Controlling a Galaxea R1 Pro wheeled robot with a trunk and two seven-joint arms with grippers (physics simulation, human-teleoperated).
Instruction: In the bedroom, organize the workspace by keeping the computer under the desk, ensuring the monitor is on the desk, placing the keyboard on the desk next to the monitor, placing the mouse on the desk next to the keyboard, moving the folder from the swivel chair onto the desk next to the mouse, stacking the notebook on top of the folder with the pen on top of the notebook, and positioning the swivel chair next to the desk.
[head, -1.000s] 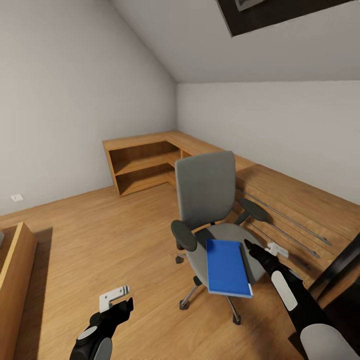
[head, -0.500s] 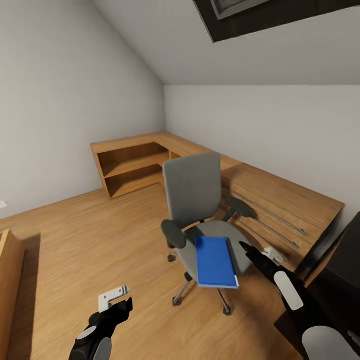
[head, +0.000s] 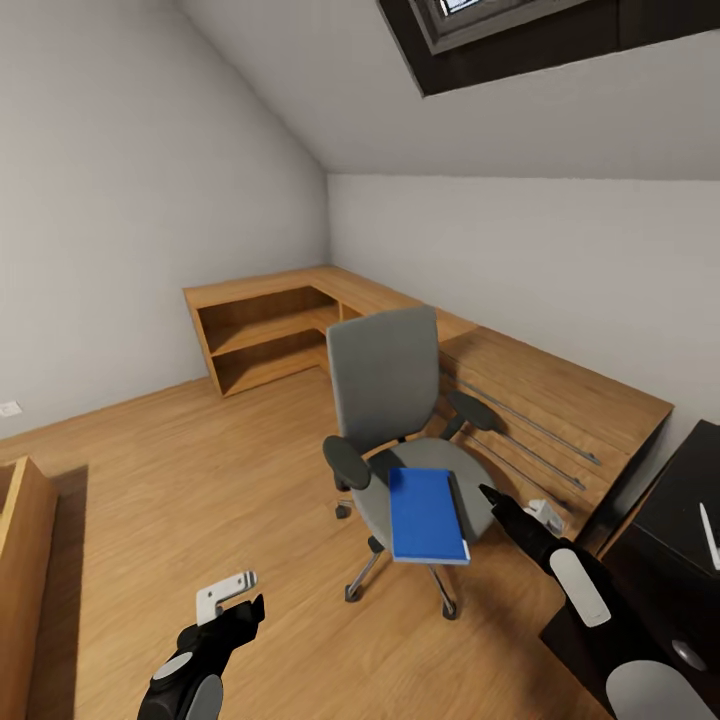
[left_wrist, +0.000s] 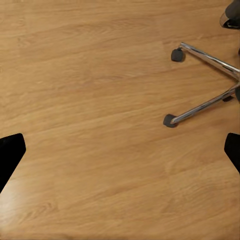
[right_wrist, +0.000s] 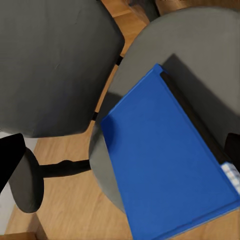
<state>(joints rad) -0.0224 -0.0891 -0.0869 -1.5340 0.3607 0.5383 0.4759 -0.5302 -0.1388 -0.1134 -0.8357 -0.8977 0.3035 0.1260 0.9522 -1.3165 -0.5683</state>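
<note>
The grey swivel chair (head: 385, 385) stands mid-room on the wood floor, its back toward the oak units. On its seat lies the flat blue folder (head: 427, 515), overhanging the front edge. My right gripper (head: 515, 505) is open just right of the folder, not holding it. The right wrist view looks down on the folder (right_wrist: 170, 165) and chair back (right_wrist: 55, 65) between the spread fingers. My left gripper (head: 238, 598) hangs open and empty over bare floor, with the chair's chrome base (left_wrist: 210, 107) nearby. A corner of the black desk (head: 670, 520) shows at right, with the whitish pen (head: 709, 535) on it.
An oak shelf unit (head: 265, 335) runs along the far wall into the corner. An oak drawer chest (head: 540, 400) with long grey handles stands behind the chair, next to the desk. Another oak piece (head: 20, 560) is at the left edge. Open floor lies left of the chair.
The whole picture has shifted left, so the camera turned right; the black desk and pen came into view. The folder stays on the seat and both grippers keep their pose.
</note>
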